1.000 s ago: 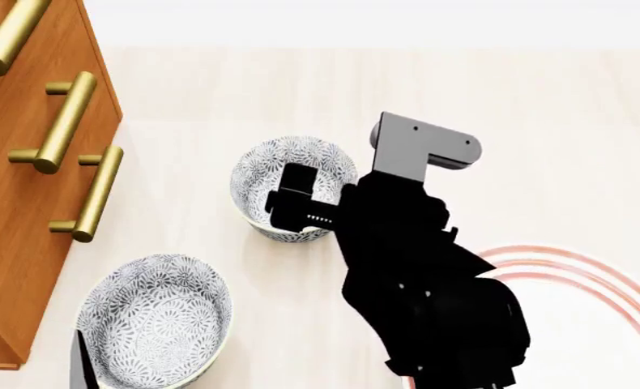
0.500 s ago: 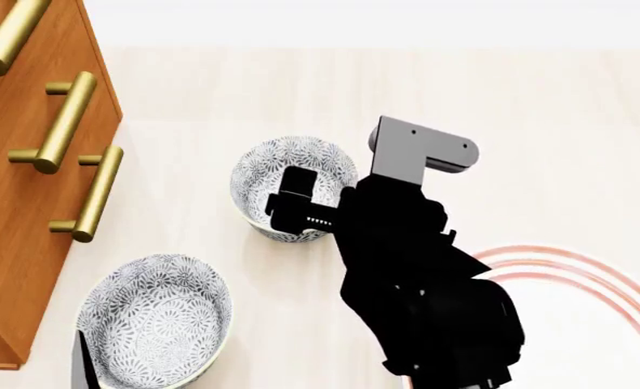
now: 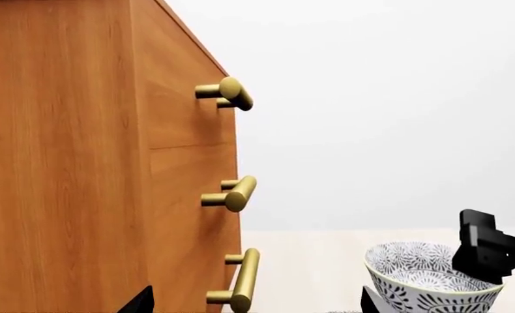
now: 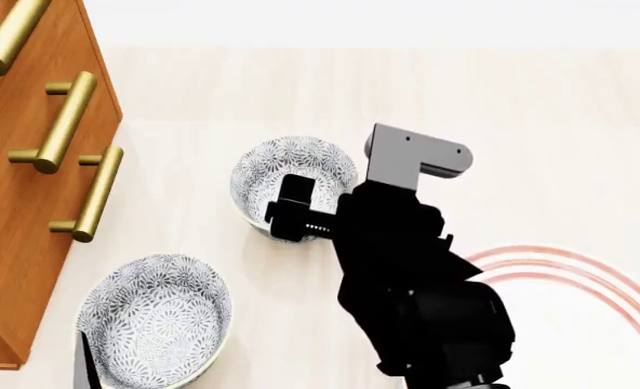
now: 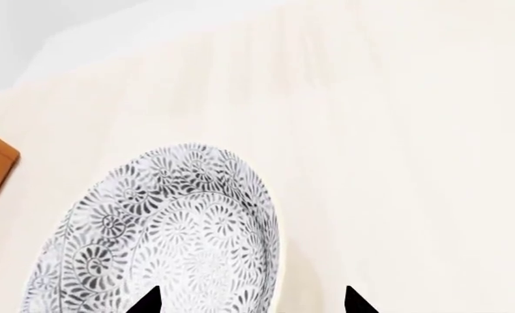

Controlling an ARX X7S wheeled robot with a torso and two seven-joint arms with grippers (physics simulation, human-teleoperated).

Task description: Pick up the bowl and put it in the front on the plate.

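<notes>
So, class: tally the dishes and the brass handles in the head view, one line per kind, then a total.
Bowls: 2, far bowl, near bowl
Plate: 1
Handles: 3
Total: 6

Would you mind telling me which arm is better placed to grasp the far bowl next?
The right. Its end effector is already at the far bowl, straddling the near rim, with the plate on the same side. The left end effector sits low beside the near bowl.
</notes>
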